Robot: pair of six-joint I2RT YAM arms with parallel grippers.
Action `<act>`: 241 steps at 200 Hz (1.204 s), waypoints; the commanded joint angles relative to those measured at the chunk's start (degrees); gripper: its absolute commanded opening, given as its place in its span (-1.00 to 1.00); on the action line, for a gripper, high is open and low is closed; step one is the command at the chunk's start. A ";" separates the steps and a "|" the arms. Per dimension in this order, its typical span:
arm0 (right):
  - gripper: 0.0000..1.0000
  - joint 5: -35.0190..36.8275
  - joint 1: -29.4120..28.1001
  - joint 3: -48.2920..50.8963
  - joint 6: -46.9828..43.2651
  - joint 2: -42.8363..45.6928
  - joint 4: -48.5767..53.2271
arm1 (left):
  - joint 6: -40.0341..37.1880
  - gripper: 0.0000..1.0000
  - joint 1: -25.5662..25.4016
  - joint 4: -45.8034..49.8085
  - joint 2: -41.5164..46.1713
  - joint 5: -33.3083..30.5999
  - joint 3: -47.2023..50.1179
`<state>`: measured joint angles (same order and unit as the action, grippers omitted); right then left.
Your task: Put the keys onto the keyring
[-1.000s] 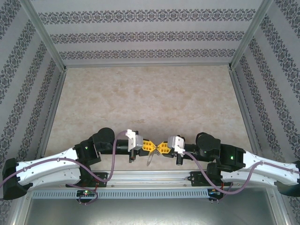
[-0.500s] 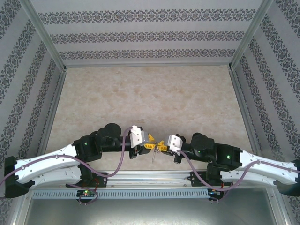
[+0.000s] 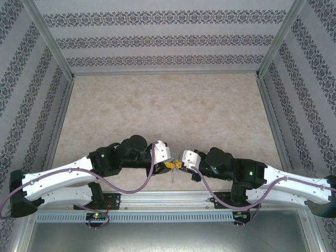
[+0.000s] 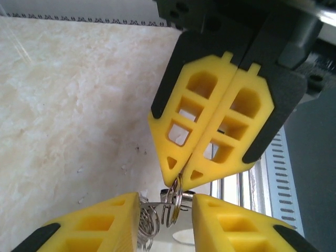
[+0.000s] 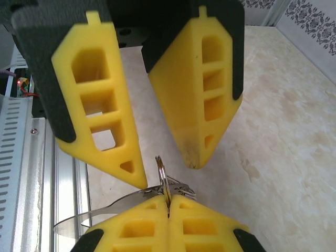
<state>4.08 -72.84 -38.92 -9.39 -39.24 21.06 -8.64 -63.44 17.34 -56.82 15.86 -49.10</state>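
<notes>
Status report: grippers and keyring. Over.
Left gripper open, fingers either side of the keyring. Right gripper shut on keyring, pinching it at its tips. Nothing in the way.

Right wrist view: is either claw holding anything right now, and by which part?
The right claw is shut on the keyring, pinching a small wire ring of it between its fingertips. The left claw stands open either side of that ring, holding nothing.
</notes>
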 commanded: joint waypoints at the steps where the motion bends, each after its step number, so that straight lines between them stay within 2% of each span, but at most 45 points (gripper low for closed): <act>1: -1.00 0.06 0.34 -2.04 -0.98 -0.14 -0.25 | -1.21 -0.36 -0.80 1.22 0.20 -0.97 -1.22; 23: -1.00 -0.80 0.40 -2.26 -1.03 -0.51 -0.25 | -1.29 -0.39 -0.81 1.03 0.04 -1.08 -1.19; 50: -1.00 -1.35 0.39 -2.38 -1.00 -0.85 -0.40 | -1.07 -0.57 -0.81 0.76 0.05 -0.81 -1.17; 119: -1.00 -2.14 0.39 -1.96 -1.14 0.81 -1.22 | -0.41 -0.63 -0.75 -0.34 0.03 -0.14 -0.44; 126: -1.00 -2.14 0.39 -1.91 -1.11 1.01 -1.37 | -0.49 -0.68 -0.80 -0.44 0.04 -0.14 -0.47; 139: -1.00 -2.27 0.41 -1.86 -1.23 1.26 -1.54 | -0.64 -1.00 -0.80 -0.93 0.21 0.24 -0.39; 167: -1.00 -1.93 0.33 -1.82 -1.25 1.58 -1.77 | -0.24 -1.00 -0.79 -3.46 1.81 1.39 0.41; 193: -0.91 -1.87 0.40 -1.12 -1.05 2.37 -2.33 | 0.31 -1.00 -0.72 -5.39 3.72 2.13 1.54; 241: -0.64 -2.74 0.39 -0.46 -0.81 2.85 -3.56 | 0.91 -1.00 -0.72 -10.32 6.64 3.44 3.88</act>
<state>2.26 -72.51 -39.07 -9.78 -36.97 19.05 -8.58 -63.70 13.02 -52.25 17.58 -46.28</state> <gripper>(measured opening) 0.159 0.046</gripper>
